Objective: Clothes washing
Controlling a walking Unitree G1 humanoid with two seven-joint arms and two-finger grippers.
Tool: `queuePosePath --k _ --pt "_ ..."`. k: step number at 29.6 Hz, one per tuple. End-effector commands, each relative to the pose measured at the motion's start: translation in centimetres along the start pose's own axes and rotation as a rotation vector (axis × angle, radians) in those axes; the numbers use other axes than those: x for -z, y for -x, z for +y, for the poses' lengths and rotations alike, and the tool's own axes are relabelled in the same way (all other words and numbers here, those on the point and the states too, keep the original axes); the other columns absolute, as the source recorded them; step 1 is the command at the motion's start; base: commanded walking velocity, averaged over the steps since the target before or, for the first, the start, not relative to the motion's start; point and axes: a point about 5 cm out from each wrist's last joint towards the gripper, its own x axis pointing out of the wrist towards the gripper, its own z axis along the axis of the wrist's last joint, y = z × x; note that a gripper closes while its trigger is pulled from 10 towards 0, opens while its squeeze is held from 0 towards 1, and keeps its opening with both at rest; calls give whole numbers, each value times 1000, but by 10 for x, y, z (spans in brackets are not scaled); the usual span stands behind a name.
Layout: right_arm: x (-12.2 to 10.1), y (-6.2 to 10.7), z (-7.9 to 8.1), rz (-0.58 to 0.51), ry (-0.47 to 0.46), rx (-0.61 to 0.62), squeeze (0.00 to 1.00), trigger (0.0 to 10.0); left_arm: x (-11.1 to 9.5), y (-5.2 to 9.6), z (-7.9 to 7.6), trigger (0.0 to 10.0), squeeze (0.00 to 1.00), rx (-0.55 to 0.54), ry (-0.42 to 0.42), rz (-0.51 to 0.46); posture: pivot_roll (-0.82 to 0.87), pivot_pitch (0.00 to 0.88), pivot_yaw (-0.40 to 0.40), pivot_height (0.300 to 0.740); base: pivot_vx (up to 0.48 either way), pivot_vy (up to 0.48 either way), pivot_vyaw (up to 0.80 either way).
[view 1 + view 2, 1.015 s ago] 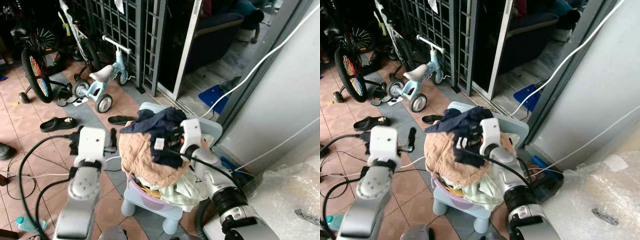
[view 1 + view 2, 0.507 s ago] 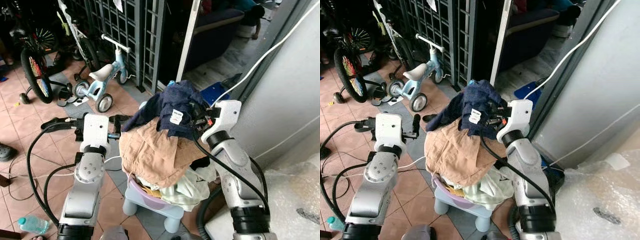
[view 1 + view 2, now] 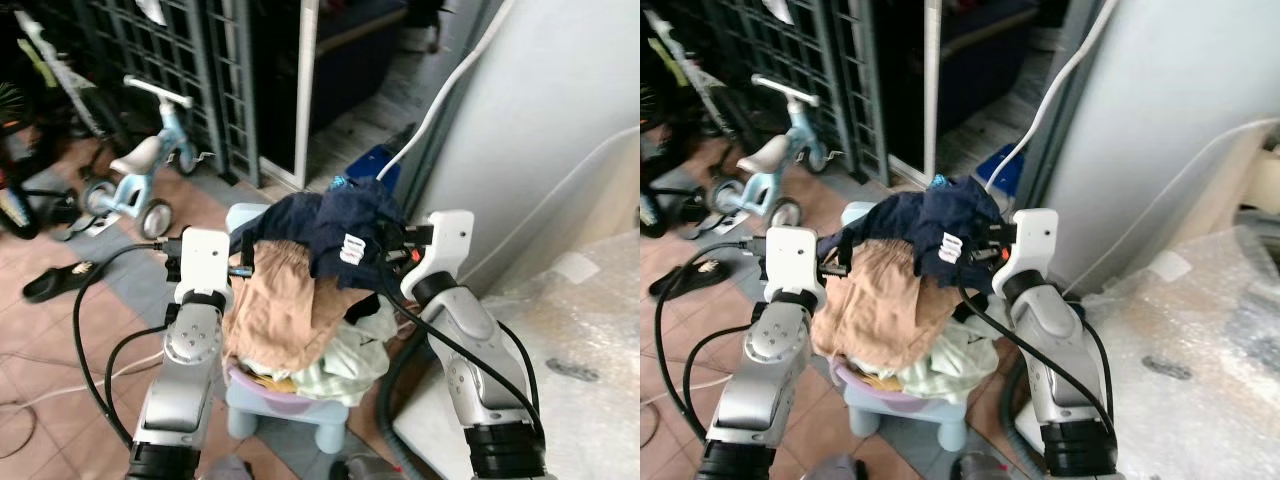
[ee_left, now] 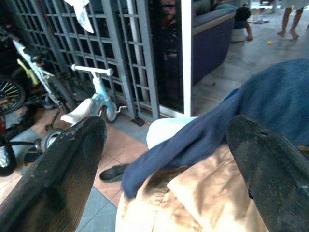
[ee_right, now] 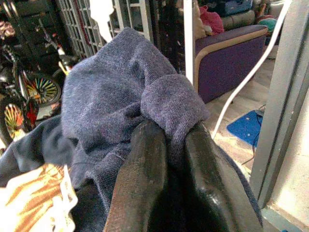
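At the near edge of the head views, both silver arms reach forward over a heaped laundry basket (image 3: 262, 384), lilac-rimmed, standing on a pale blue stool (image 3: 300, 425) on the tiled floor (image 3: 60, 350).

Left gripper (image 3: 243, 262) at about 10 o'clock of the pile, level with the top. Jaws spread wide, holding nothing; in its wrist view the tan garment (image 4: 193, 203) runs behind the right-hand finger, with a gap only on the left.

Right gripper (image 5: 166, 159) at about 2 o'clock of the pile. Jaws clamped on a fold of the navy garment (image 3: 340, 225), which hangs bunched above the heap, white tag (image 3: 352, 249) showing. Its lower edge trails onto the tan garment; pale green cloth (image 3: 345, 365) sits below that.

At 4 o'clock, bubble wrap (image 3: 580, 360) over a white surface. I cannot see a washer opening.

Judgement: the step in hand is unloading the basket, first item lifted. Next move calls for raising the navy piece until its tail is free of the tan one, then carrying it toward the machine, probably on the right. Left gripper could pin the tan garment if it drags.

Farther off, 11 o'clock: child's balance bike (image 3: 135, 165), a sandal (image 3: 55, 280), dark metal grille (image 3: 170, 60). At 12 o'clock, open doorway with a blue mat (image 3: 368, 170) and a white hose (image 3: 440, 90) along the wall.
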Motion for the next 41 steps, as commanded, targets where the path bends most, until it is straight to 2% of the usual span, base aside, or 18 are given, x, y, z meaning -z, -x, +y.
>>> queuePosePath --k 1,18,24,26,31,41 --pt "-13 -3 3 -46 3 -9 0 10000 1 0 4 10000 0 -16 7 4 -6 0 -25 740 -281 0 0" --pt "-13 -9 5 -36 -1 -10 0 10000 3 1 5 10000 0 -19 17 9 2 0 -31 740 -235 0 0" --pt "-13 -13 5 -37 -8 -3 0 10000 3 0 5 10000 0 -21 23 13 2 0 -31 740 0 0 -794" --pt "-16 -14 5 -51 1 -2 0 10000 -1 0 3 10000 0 9 48 -20 2 0 -31 740 0 0 -788" --pt "-20 -17 3 -67 19 8 0 10000 -3 0 4 10000 0 30 51 -36 0 0 -30 740 0 0 -788" --pt "-19 -17 -1 -68 31 27 0 10000 -1 0 8 10000 0 5 80 -28 -5 0 -25 740 0 -308 -764"
